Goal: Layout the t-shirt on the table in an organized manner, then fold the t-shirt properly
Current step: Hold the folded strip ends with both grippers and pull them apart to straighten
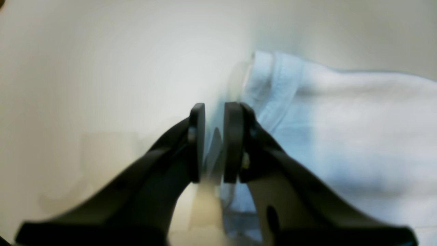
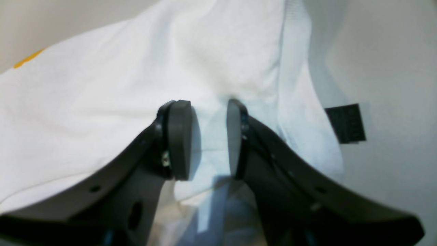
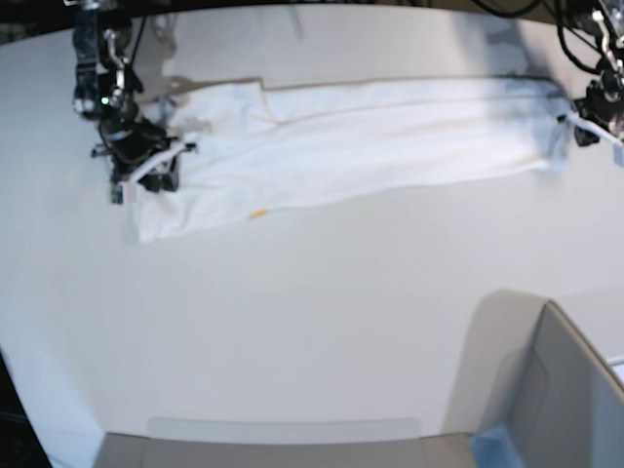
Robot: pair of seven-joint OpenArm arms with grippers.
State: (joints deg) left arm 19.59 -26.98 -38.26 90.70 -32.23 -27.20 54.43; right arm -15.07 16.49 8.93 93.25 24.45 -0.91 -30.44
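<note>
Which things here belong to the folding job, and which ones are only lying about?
Belong to the job:
- t-shirt
- table
- left gripper
- right gripper, above the cloth

Only lying about:
- grey box with blue corner, at the table's near edge

Overhead base view; two close wrist views, t-shirt (image 3: 370,132) shared
</note>
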